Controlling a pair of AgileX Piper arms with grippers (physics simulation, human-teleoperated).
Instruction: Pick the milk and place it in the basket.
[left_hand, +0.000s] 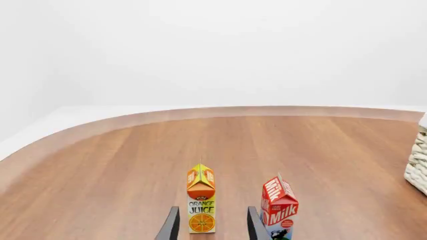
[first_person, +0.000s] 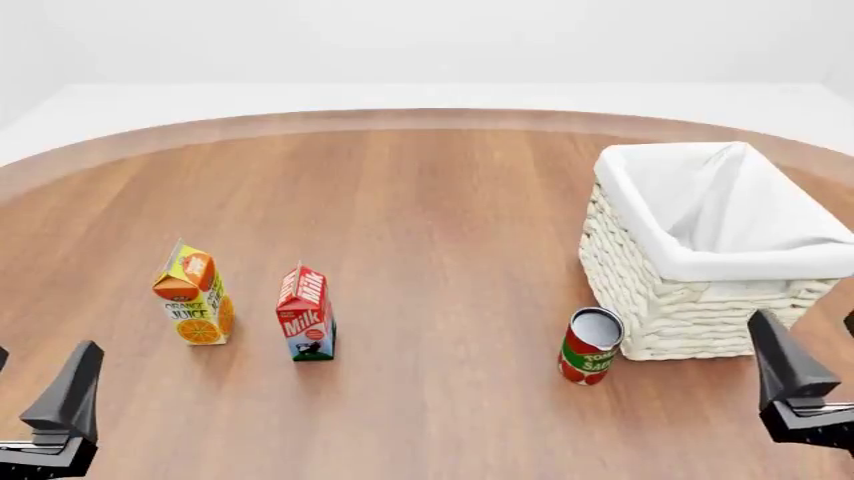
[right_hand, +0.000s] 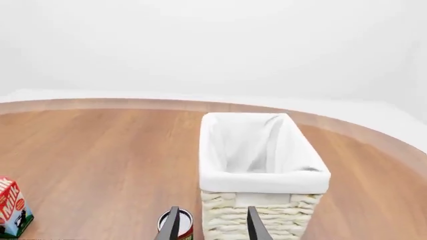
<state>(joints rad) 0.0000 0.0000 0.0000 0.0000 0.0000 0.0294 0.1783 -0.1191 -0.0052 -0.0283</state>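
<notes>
— While both arms hang low at the near edge, where's the milk (first_person: 306, 315)?
— Upright on the table (first_person: 441, 220), just at three o'clock of the juice carton (first_person: 195, 296), well apart from the basket (first_person: 694, 300).
— Grippers?
— Left gripper (left_hand: 212, 225) and right gripper (right_hand: 212, 224) both spread, holding nothing.

Round wooden table (first_person: 441, 220), juice carton (first_person: 195, 297), milk (first_person: 306, 314), sauce can (first_person: 589, 346), basket (first_person: 707, 262)

"Milk" in white on the red milk (left_hand: 279, 212) carton; "ORANGE JUICE" on the juice carton (left_hand: 201, 206) just beside it; can (first_person: 589, 347) label partly readable.
</notes>
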